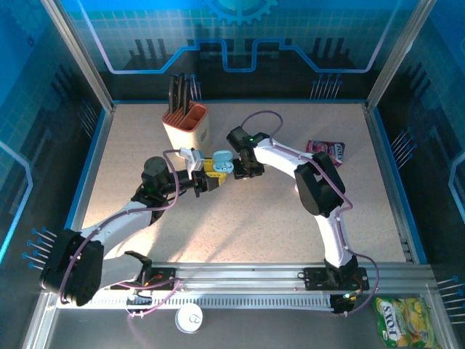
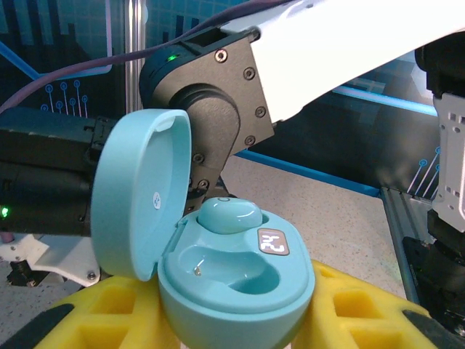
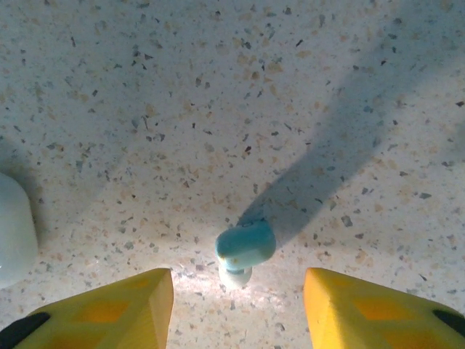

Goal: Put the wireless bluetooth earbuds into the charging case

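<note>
Right jaws apart over earbud (image 3: 245,247)

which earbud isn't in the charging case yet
The light blue earbud lying on the speckled table, just ahead of the right claw. The other earbud is already seated in the open charging case, next to an empty slot.

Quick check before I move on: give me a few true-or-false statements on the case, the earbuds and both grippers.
1. The charging case has its lid open. True.
2. Both slots of the case are filled. False: a seated earbud fills one; the near slot is empty.
3. One gripper is shut on an earbud. False: the right gripper is open, and the loose earbud lies on the table between its fingers.
4. The left gripper holds the case. True.
</note>
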Tool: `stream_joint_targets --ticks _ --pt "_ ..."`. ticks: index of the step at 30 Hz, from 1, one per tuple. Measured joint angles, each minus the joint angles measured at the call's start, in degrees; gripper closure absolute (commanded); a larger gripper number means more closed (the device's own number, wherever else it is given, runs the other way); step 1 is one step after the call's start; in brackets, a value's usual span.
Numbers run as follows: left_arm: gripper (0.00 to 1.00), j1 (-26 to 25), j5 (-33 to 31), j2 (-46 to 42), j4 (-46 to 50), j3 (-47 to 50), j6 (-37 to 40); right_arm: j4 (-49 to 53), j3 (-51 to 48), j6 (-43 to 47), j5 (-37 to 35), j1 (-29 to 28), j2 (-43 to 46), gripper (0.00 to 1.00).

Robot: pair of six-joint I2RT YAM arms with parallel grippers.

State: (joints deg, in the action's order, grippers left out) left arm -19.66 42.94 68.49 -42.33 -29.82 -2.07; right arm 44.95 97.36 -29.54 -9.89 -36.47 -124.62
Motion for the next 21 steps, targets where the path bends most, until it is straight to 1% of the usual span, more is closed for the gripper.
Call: stream_joint_targets --ticks 4,12,21 --pt "0.64 0.0 0.0 0.0 0.0 0.0 0.0 0.6 0.9 1.2 -0.7 0.0 -2.2 0.48" --pt "0.64 0.0 0.0 0.0 0.0 0.0 0.0 2.7 1.4 3.9 -3.5 -0.2 -2.4 0.55" --pt "0.64 0.0 0.0 0.0 0.0 0.0 0.0 4.8 0.9 5.4 -6.5 -0.1 -1.7 0.56"
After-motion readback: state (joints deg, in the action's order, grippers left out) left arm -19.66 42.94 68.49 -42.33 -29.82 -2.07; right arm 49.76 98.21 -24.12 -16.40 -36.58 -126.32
